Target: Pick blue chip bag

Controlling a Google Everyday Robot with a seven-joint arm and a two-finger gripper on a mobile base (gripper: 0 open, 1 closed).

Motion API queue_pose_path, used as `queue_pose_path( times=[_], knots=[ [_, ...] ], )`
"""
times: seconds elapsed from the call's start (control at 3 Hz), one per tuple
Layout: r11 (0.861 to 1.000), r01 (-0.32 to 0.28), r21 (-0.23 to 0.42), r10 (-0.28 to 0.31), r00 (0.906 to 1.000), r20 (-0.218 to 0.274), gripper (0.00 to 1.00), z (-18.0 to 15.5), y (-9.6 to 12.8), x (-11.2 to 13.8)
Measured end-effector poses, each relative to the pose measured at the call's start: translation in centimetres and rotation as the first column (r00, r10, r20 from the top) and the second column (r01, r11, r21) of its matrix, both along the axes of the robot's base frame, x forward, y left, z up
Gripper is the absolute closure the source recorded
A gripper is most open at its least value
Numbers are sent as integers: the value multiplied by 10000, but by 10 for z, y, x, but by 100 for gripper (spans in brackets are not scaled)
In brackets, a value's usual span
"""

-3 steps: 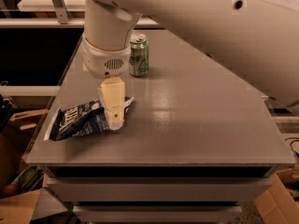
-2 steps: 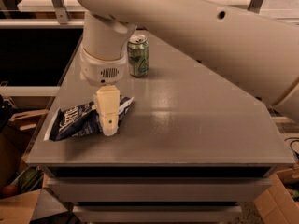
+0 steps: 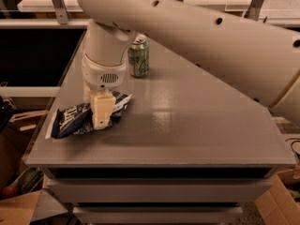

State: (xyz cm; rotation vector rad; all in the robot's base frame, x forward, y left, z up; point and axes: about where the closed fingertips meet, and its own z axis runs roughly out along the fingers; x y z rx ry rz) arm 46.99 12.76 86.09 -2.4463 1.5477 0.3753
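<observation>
The blue chip bag lies crumpled on the left front part of the grey table, dark navy with white lettering and white edges. My gripper hangs from the big white arm and points down at a slight tilt onto the bag's right half, covering part of it. Its tip is at the bag's surface; I cannot tell whether it touches. The bag's left end reaches close to the table's left edge.
A green soda can stands upright behind the gripper, at the back of the table. The white arm spans the upper right of the view. Cardboard boxes sit on the floor at the left and right.
My gripper has moved a little left and lower, further over the chip bag. The bag has shifted and bunched up slightly; the can has not moved.
</observation>
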Motion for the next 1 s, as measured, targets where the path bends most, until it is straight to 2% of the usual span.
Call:
queue_pose_path(
  times=[0.33, 0.67, 1.0],
  knots=[
    [9998, 219, -25, -218, 9996, 152, 65, 9, -7, 4],
    [9987, 477, -155, -466, 9970, 611, 88, 30, -19, 13],
    [9965, 800, -253, -759, 9879, 1354, 100, 63, -34, 24]
  ],
)
